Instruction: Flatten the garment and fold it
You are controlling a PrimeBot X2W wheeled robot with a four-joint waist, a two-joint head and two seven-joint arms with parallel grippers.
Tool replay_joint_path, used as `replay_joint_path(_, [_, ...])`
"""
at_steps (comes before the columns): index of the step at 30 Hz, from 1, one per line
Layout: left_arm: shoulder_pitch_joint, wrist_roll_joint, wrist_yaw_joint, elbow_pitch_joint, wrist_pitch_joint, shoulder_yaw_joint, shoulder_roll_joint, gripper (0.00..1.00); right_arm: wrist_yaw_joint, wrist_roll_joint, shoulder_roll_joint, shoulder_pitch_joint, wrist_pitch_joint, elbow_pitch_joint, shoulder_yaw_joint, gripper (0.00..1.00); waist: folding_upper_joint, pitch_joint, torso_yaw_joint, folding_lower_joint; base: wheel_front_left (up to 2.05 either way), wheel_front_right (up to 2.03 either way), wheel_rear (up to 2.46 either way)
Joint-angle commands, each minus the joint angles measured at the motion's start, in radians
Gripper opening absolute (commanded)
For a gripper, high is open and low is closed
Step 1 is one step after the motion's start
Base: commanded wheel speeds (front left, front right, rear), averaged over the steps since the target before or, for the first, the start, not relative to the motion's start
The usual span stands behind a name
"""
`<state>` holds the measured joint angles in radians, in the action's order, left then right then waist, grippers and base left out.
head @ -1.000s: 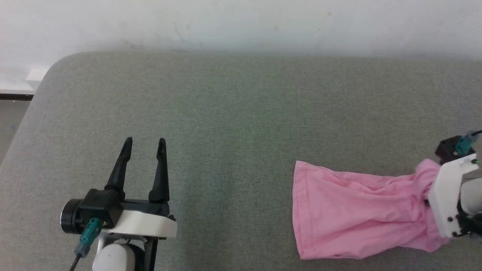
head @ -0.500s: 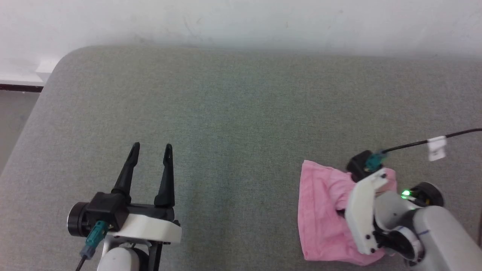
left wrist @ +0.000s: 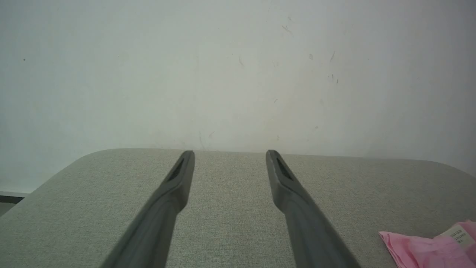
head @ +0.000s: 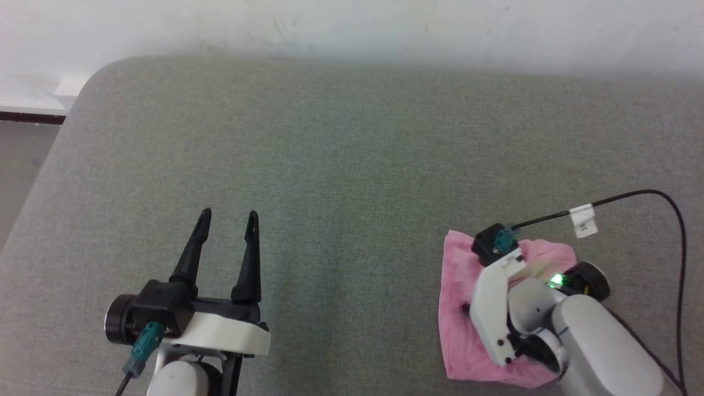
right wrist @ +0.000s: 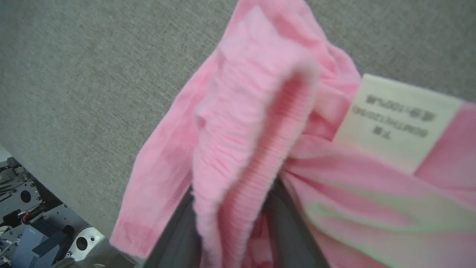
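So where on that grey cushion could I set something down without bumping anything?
Widest free patch: the grey cushion's whole far half, along the white wall. Also the strip between the left claw and the pink garment. Crowded: the near right corner, where the right claw sits in the garment and its cable loops beside.

Soft even light, blurred close foreground.

Garment (head: 454,335) between right gripper (right wrist: 232,193) fingers: light pink, plain, ribbed elastic edge. Label (right wrist: 398,123) beside that gripper: white, dark print. Bench (head: 341,165) under both grippers: grey-green, fine weave. Left gripper (head: 229,213): black fingers (head: 192,253), white mount (head: 220,333), teal plug (head: 144,341). Wall (left wrist: 223,74) beyond it: off-white, faint scuffs.
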<state>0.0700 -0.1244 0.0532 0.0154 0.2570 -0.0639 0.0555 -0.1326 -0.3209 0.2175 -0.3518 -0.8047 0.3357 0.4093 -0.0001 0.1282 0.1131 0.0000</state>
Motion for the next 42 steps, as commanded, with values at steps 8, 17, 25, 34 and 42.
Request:
replay_joint_path(8, [0.004, -0.004, 0.005, -0.001, 0.005, 0.008, -0.005, 1.00, 0.002, -0.027, 0.037, -0.071, 0.043, -0.110, 0.120, 1.00, 0.0001, -0.018, -0.021, 0.0000, 0.00, 0.00, 0.00])
replay_joint_path(17, [-0.005, 0.004, 0.013, -0.010, 0.005, 0.026, -0.005, 1.00, 0.002, -0.095, 0.099, -0.016, 0.041, -0.381, -0.040, 1.00, 0.0001, -0.034, -0.051, 0.0000, 0.00, 0.00, 0.00])
replay_joint_path(25, [-0.001, 0.007, 0.013, -0.017, 0.005, 0.026, -0.005, 1.00, 0.002, 0.016, 0.082, 0.184, -0.023, -0.420, -0.330, 1.00, 0.0001, -0.025, -0.066, 0.0000, 0.00, 0.00, 0.00])
replay_joint_path(34, [0.024, 0.007, 0.006, -0.021, 0.005, 0.008, -0.005, 1.00, 0.002, 0.093, 0.022, 0.208, 0.011, -0.249, -0.290, 1.00, 0.0001, 0.017, -0.055, 0.0000, 0.00, 0.00, 0.00])
replay_joint_path(42, [0.026, 0.014, -0.002, -0.014, 0.005, 0.004, -0.005, 1.00, 0.002, 0.105, 0.023, 0.182, 0.060, -0.090, -0.219, 0.37, 0.0001, 0.018, -0.044, 0.0000, 0.00, 0.00, 0.00])
